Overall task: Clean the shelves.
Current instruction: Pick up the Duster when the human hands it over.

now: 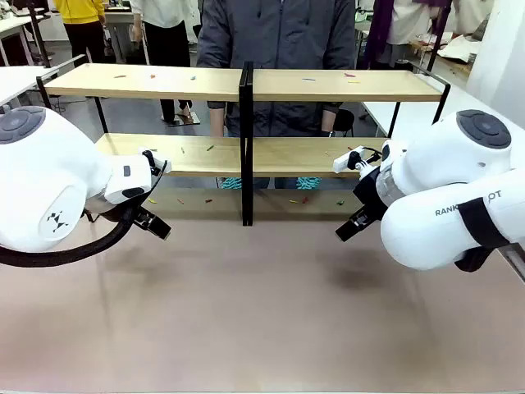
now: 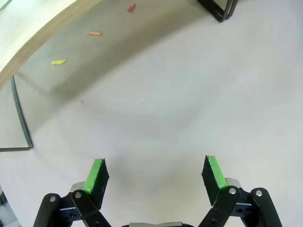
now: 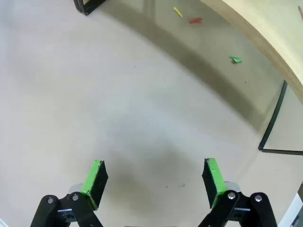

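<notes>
The shelves (image 1: 164,82) stand across the far half of the table, with light wooden boards on a black frame in two sections. Small coloured scraps lie on the top boards (image 1: 308,80), on the lower boards (image 1: 210,148) and on the table beneath (image 1: 208,200). My left gripper (image 1: 156,223) hovers low in front of the left section. It is open and empty (image 2: 156,175), with a yellow scrap (image 2: 58,61) and an orange scrap (image 2: 93,33) ahead of it. My right gripper (image 1: 349,228) is in front of the right section, also open and empty (image 3: 154,177), short of a green scrap (image 3: 235,59).
A person (image 1: 279,41) stands close behind the shelves, at the middle. The frame's black centre post (image 1: 245,148) reaches the table between my grippers, and thin side legs (image 2: 21,118) (image 3: 272,127) stand at the outer ends. Bare tabletop (image 1: 262,312) spreads toward the near edge.
</notes>
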{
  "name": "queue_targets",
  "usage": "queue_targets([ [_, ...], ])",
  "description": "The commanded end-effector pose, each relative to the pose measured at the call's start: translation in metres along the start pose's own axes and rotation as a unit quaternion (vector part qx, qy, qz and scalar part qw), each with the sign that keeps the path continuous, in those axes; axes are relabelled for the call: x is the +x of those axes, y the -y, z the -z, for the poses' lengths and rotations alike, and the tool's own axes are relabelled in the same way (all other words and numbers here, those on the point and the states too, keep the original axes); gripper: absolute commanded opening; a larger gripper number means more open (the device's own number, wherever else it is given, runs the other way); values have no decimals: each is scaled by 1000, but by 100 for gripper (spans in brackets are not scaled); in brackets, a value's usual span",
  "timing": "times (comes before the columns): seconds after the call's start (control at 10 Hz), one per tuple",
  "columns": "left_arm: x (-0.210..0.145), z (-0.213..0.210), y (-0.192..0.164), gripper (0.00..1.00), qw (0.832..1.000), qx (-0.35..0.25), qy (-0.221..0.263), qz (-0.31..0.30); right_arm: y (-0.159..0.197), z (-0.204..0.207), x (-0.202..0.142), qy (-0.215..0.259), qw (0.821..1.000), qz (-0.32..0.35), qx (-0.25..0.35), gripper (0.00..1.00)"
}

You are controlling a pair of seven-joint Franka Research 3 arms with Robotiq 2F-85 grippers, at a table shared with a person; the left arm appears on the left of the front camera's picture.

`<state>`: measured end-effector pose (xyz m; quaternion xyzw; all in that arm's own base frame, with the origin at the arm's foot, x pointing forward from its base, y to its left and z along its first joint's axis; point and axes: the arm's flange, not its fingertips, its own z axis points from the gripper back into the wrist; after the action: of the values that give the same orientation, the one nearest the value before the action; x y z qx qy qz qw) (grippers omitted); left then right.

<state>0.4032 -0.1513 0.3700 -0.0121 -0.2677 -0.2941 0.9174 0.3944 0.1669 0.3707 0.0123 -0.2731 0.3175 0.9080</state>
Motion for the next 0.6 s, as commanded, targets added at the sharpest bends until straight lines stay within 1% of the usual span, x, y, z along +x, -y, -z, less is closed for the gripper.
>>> queue_targets([
  [0.0, 0, 0, 0, 100, 1000, 0, 0, 0, 0, 0, 0, 0, 1000, 0, 0, 100],
  [0.5, 0, 0, 0, 100, 1000, 0, 0, 0, 0, 0, 0, 0, 1000, 0, 0, 100],
])
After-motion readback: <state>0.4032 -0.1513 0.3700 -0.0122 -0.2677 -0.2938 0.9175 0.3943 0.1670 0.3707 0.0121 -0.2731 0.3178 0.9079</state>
